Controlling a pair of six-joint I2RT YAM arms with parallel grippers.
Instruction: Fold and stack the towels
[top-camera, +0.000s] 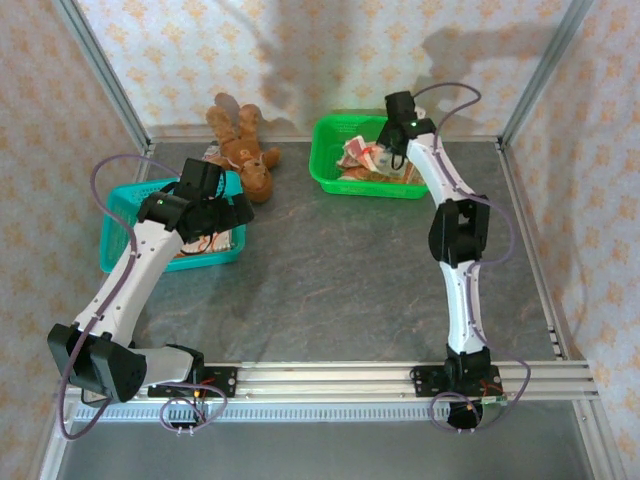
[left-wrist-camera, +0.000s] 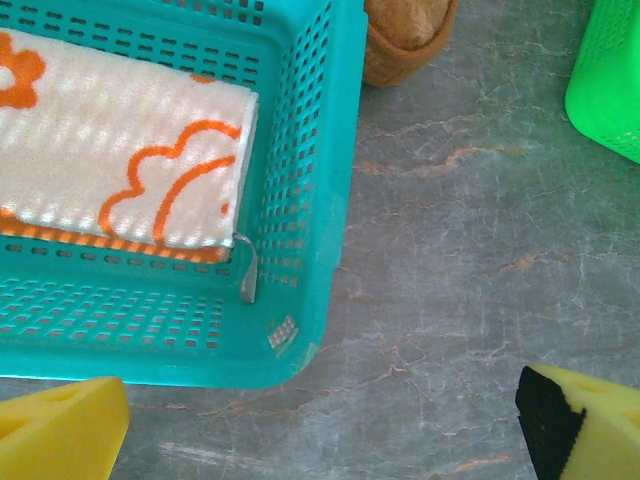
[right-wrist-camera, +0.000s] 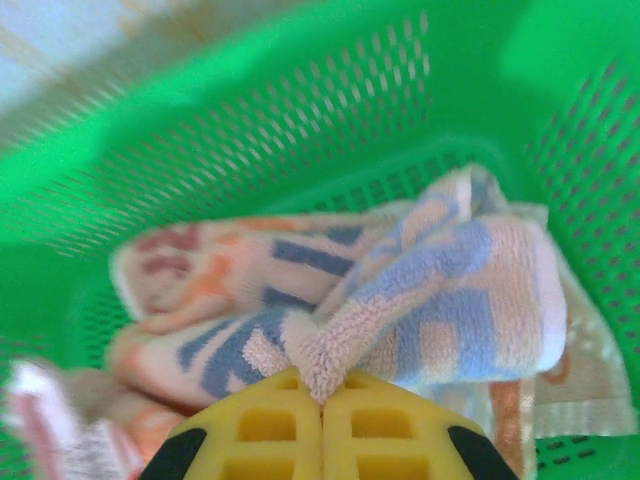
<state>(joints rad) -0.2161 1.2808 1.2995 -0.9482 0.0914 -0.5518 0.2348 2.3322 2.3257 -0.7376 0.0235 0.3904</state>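
Now the right pincer (right-wrist-camera: 322, 390), at frame bottom, pinches a towel (right-wrist-camera: 430, 300), likely to lift it from the green basket (right-wrist-camera: 250, 120); the left pincer (left-wrist-camera: 320, 425) hangs spread.

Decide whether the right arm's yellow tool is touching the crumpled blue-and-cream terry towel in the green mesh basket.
Touching. The right wrist view shows the right tool shut, pinching a fold of the blue-and-cream terry towel.
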